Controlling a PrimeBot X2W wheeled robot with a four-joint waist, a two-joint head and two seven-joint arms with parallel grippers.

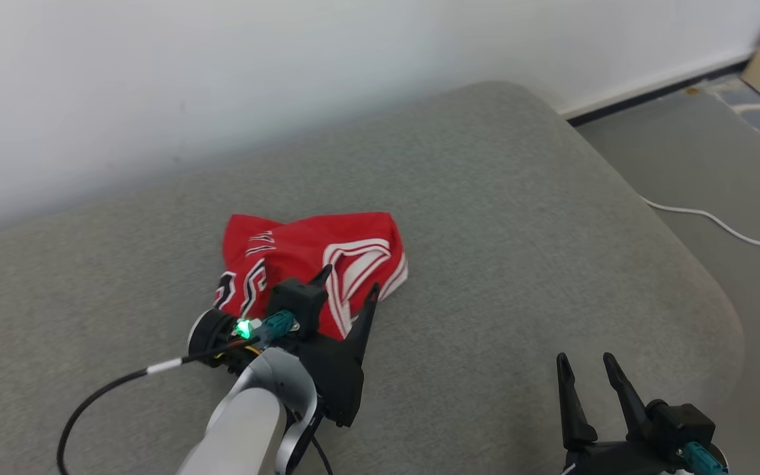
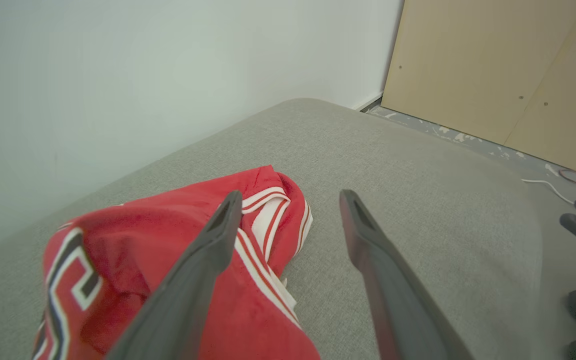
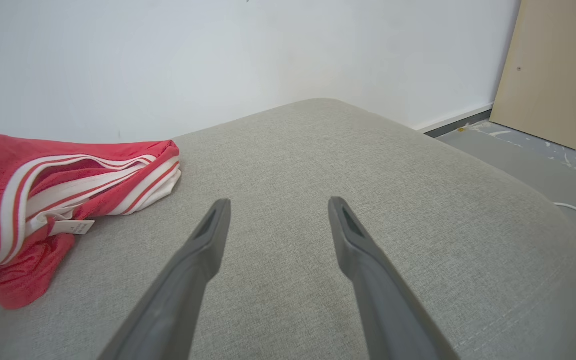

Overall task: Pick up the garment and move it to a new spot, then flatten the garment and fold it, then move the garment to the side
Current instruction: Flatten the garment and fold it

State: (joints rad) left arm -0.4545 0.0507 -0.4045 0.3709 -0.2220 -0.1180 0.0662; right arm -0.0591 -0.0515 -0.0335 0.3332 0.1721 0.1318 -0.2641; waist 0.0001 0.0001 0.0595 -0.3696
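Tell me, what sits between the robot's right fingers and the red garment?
Only bare grey cushion lies between the right fingers and the red garment, seen in the head view.

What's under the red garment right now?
The red garment lies crumpled on the grey cushion. Anything beneath its folds is covered; a white label peeks out at its edge.
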